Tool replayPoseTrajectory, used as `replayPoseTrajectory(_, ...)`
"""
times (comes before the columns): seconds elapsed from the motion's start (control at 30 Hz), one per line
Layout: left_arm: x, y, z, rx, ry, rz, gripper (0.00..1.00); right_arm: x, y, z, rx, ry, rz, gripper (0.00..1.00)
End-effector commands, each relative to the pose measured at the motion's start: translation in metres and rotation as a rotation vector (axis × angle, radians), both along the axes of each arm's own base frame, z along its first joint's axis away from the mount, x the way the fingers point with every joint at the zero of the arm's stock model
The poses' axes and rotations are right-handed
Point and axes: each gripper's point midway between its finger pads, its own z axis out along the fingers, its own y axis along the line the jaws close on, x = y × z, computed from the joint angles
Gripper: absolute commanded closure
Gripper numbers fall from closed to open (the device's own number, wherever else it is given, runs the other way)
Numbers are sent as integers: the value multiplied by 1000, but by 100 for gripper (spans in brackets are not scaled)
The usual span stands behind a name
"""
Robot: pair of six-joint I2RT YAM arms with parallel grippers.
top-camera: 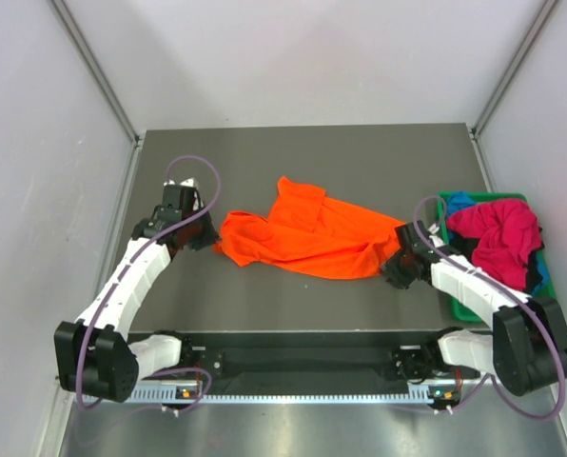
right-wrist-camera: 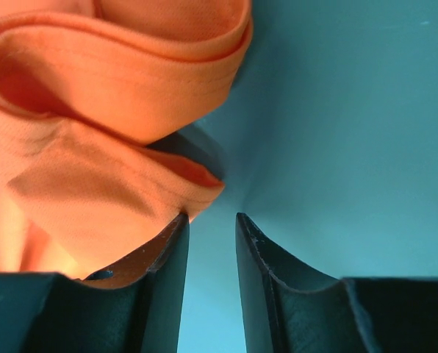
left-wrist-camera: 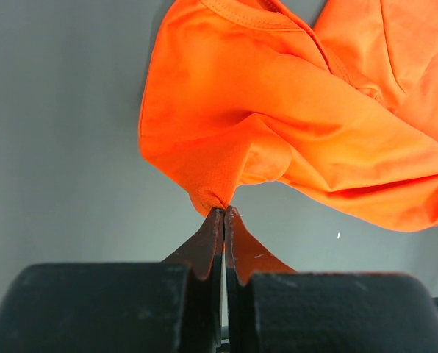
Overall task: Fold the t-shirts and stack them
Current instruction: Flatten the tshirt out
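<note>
The orange t-shirt (top-camera: 312,233) lies crumpled on the grey table (top-camera: 293,152), between my two grippers. My left gripper (top-camera: 207,238) is shut on its left edge; the left wrist view shows the cloth (left-wrist-camera: 278,125) pinched at the fingertips of the gripper (left-wrist-camera: 225,210). My right gripper (top-camera: 398,268) is at the shirt's right end, jaws a little apart with nothing between them (right-wrist-camera: 212,217); a folded hem (right-wrist-camera: 116,147) rests against the left finger (right-wrist-camera: 171,250). The magenta-red t-shirt (top-camera: 500,238) is bunched in the green bin (top-camera: 469,309), over the blue t-shirt (top-camera: 459,200).
The bin stands at the table's right edge, right beside my right arm. Grey walls enclose the table at left, right and back. The arm bases and a black rail (top-camera: 303,362) line the near edge.
</note>
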Motion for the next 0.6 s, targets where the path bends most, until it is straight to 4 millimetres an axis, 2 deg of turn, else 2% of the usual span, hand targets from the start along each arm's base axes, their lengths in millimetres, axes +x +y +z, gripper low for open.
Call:
replayPoseTrajectory(0.0,3,1,8,-1,-41,-6,100,19,1,9,-15,-48,-30,67)
replayPoseTrajectory(0.33,2,0,12,-11,-53,-9,100,18,-12,-9,-95,-20,-52,68)
replayPoseTrajectory(0.4,3,-1,13,-18,-59,-7,100,18,-13,-10,-106,-20,-52,71)
replayPoseTrajectory(0.57,5,-3,15,-28,-66,-7,100,19,-15,-15,-128,2,-48,86)
